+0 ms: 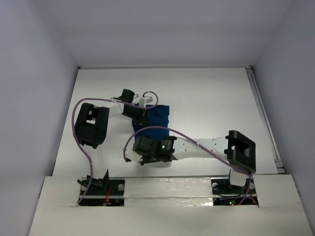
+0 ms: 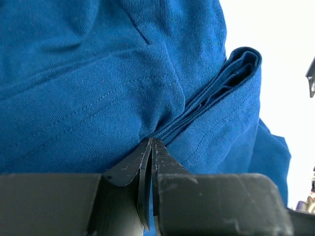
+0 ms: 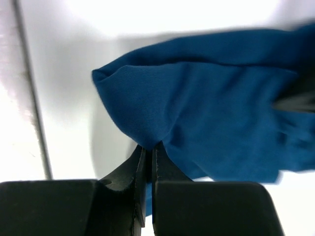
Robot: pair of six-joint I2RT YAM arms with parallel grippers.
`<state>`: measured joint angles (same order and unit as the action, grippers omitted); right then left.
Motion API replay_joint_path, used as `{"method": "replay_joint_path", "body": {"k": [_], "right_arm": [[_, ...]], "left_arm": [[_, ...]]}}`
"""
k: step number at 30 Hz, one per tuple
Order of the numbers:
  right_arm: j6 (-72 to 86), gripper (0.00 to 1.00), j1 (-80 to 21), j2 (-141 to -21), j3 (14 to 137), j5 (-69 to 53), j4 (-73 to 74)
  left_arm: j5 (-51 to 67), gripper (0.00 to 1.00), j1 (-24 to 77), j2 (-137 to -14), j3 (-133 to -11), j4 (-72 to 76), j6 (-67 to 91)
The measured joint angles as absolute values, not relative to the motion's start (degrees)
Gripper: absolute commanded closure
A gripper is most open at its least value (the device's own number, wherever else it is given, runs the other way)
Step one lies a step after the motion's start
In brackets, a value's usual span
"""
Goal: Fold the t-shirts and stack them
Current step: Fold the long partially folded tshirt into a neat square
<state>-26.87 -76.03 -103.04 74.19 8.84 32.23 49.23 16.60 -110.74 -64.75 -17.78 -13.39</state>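
Overhead view: a dark blue t-shirt (image 1: pixel 156 119) lies folded into a rough rectangle on a white table (image 1: pixel 211 93), w/ two black-and-white robot arms reaching in to it. The L gripper (image 1: pixel 143 115) meets the t-shirt's far-left edge. The R gripper (image 1: pixel 141 149) sits at the t-shirt's near edge, on the side toward the arm bases. A purple cable (image 1: pixel 78 105) loops along the L arm; a second one, on the R arm, crosses over the t-shirt's near part.

L wrist view: the L gripper (image 2: pixel 151 143) has its fingers pressed together, pinching blue fabric right at the tips. Beyond them the t-shirt (image 2: pixel 98 83) fills most of the frame, w/ a stitched hem running across it and several folded layers stacked at its right side. White table shows past the t-shirt's right edge.

R wrist view: the R gripper (image 3: pixel 148 146) is likewise pressed together, nipping the t-shirt's (image 3: pixel 206 108) lower edge. The cloth spreads up and to the right of the tips, and a rounded fold corner points left over the table.
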Motion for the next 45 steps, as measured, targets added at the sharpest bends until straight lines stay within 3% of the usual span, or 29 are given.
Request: {"method": "replay_joint_path", "body": {"k": [22,36,45], "right_arm": [[-36.25,1.0,-62.35,-103.96,93.27,15.68,37.5],[-39.11,1.0,-59.59,-110.67,101.65,15.4,38.13],[-40.75,1.0,-55.37,-118.15,110.3,13.87,38.46]], "left_arm": [[48.62,1.0,19.22,-107.18,-65.19,-22.48,-22.28],[48.88,1.0,3.14,-106.1,-89.01,-24.73,-17.06],[52.64,1.0,-6.66,-105.27,-89.36,-25.28,-15.66]]}}
